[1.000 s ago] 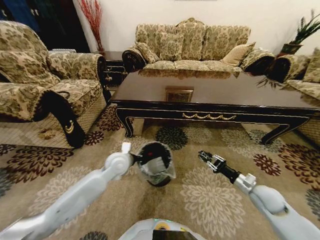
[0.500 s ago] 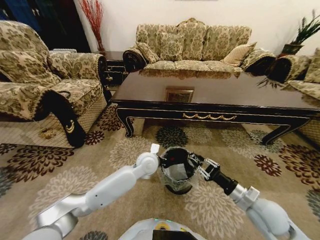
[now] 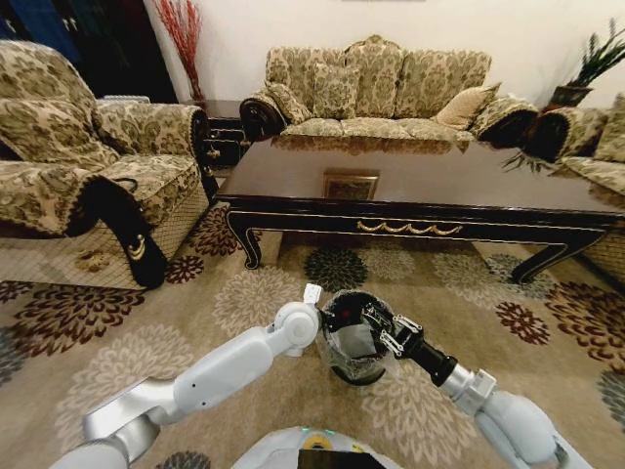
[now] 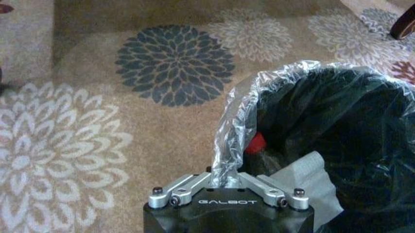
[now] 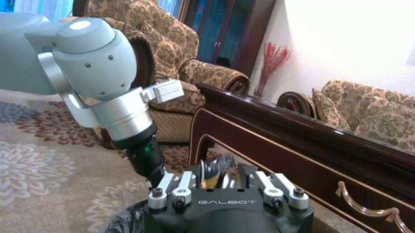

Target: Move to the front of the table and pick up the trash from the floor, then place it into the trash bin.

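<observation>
Beige floor (image 3: pixel 127 342); left gripper (image 4: pixel 226 187) pinches trash bin (image 3: pixel 352 337) liner, right gripper (image 3: pixel 376 327) partly open.

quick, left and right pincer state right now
Left pincer: shut on the trash bin, pinching its plastic-lined rim.
Right pincer: over the trash bin's mouth; partly open.

Two robot arms are reaching over one trash bin (image 3: pixel 354 344) in front of one table (image 3: pixel 420 191). Three upholstered seats are standing around it: one sofa (image 3: pixel 376 93) and two armchairs.
</observation>
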`<state>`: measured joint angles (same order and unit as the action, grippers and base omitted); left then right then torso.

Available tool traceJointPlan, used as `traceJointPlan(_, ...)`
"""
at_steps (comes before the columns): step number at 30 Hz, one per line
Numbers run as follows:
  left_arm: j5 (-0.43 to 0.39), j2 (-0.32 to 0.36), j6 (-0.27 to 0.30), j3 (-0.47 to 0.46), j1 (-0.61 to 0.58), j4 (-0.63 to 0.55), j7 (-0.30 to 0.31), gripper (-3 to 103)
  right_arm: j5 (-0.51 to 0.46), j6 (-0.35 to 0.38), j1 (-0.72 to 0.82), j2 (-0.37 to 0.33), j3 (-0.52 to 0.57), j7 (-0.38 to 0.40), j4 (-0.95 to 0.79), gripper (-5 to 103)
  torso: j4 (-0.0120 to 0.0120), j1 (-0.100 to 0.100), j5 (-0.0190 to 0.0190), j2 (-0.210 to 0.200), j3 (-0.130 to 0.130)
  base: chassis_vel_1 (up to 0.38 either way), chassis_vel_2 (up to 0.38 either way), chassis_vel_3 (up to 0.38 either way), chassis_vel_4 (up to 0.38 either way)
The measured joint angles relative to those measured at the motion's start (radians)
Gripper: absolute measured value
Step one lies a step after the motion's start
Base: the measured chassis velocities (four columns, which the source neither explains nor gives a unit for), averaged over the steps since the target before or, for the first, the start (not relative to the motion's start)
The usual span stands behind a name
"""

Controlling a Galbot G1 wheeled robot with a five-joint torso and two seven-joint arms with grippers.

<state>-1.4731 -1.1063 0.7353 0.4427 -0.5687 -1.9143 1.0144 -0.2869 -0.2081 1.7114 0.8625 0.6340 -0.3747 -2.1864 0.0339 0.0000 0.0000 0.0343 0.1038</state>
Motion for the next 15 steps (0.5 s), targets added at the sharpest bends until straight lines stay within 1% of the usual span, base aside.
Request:
traceJointPlan(4, 0.006, 0.003, 0.0, -0.002, -0.006, 0.0, 0.001, 1, 0.016, -0.001, 0.002, -0.009, -0.007, 0.005, 0.004, 61, 0.0, 0.0, -0.0001, 0.0, 0.0, 0.0, 0.0, 0.0, 0.0)
traceJointPlan(5, 0.006, 0.003, 0.0, -0.002, -0.006, 0.0, 0.001, 1, 0.016, -0.001, 0.002, -0.009, -0.007, 0.005, 0.004, 61, 0.0, 0.0, -0.0001, 0.0, 0.0, 0.0, 0.0, 0.0, 0.0)
traceJointPlan(6, 0.007, 0.005, 0.0, -0.004, -0.007, 0.0, 0.001, 1, 0.017, -0.002, 0.003, -0.009, -0.007, 0.005, 0.005, 66, 0.0, 0.0, -0.0001, 0.0, 0.0, 0.0, 0.0, 0.0, 0.0)
traceJointPlan(8, 0.007, 0.008, 0.0, -0.006, -0.008, -0.002, 0.001, 1, 0.018, -0.002, 0.003, -0.009, -0.007, 0.005, 0.006, 66, -0.0001, 0.0, -0.0001, 0.0, 0.0, 0.0, 0.0, 0.0, 0.0)
traceJointPlan(11, 0.006, 0.024, 0.0, -0.024, -0.02, -0.013, 0.001, 1, 0.019, -0.002, 0.002, -0.002, -0.008, 0.009, 0.008, 83, 0.0, 0.0, -0.0001, 0.0, 0.0, 0.0, 0.0, 0.0, 0.0)
traceJointPlan(12, 0.006, 0.024, 0.0, -0.024, -0.02, -0.013, 0.001, 1, 0.019, -0.002, 0.002, -0.002, -0.008, 0.009, 0.008, 83, 0.0, 0.0, -0.0001, 0.0, 0.0, 0.0, 0.0, 0.0, 0.0)
traceJointPlan(15, 0.013, 0.047, 0.0, -0.05, -0.045, -0.026, -0.002, 1, 0.018, -0.002, 0.001, 0.005, -0.005, 0.02, 0.013, 97, -0.0001, 0.0, -0.0002, 0.0, 0.0, 0.0, 0.0, 0.0, 0.0)
